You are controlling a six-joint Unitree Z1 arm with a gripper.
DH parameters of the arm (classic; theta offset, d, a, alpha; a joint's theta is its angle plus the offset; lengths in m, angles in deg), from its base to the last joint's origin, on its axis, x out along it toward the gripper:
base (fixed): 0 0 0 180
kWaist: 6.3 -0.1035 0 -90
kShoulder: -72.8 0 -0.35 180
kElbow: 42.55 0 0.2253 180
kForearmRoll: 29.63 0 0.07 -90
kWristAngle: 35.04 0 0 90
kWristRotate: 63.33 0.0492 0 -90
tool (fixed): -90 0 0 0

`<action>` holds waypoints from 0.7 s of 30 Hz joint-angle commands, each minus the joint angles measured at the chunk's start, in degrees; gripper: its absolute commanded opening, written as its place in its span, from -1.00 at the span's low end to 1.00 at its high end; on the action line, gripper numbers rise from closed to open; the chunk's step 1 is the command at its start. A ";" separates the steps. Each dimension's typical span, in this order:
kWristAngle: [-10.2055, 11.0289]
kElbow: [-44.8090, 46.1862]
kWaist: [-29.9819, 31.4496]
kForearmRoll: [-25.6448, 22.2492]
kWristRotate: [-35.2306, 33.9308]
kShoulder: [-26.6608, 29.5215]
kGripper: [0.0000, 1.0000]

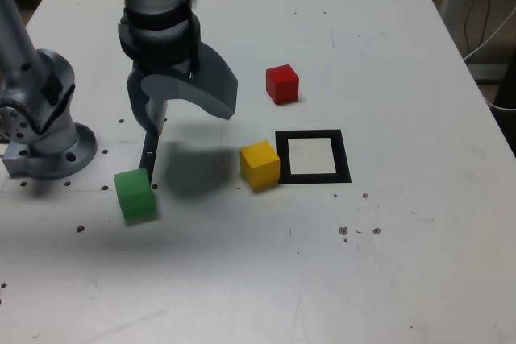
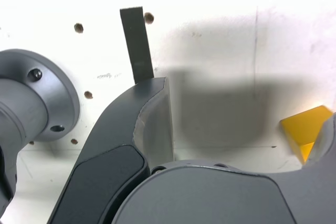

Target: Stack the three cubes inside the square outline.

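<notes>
In the exterior view the red cube (image 1: 282, 84) sits behind the square outline (image 1: 313, 157), a black frame with a white centre holding nothing. The yellow cube (image 1: 260, 163) rests against the outline's left side. The green cube (image 1: 134, 194) lies further to the exterior view's left, by the near end of a black strip. My gripper (image 1: 188, 113) hangs above the table between the green and yellow cubes, jaws wide open and holding nothing. The wrist view shows the gripper (image 2: 241, 124) open over bare table, with a corner of the yellow cube (image 2: 303, 128) beside one finger; the other cubes and the outline are out of that view.
The arm's grey base (image 1: 48, 138) stands at the exterior view's left, also seen as the base (image 2: 31, 98) in the wrist view. A thin black strip (image 1: 150, 149) lies under the gripper, the same strip (image 2: 136, 43) showing in the wrist view. Small dark specks dot the white table (image 1: 387, 263).
</notes>
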 commanded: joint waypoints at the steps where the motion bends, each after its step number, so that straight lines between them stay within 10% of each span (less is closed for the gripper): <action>1: -0.14 0.29 -0.03 -0.25 -0.10 -0.35 1.00; 21: 0.24 -4.40 -0.73 -6.10 0.75 -0.63 0.99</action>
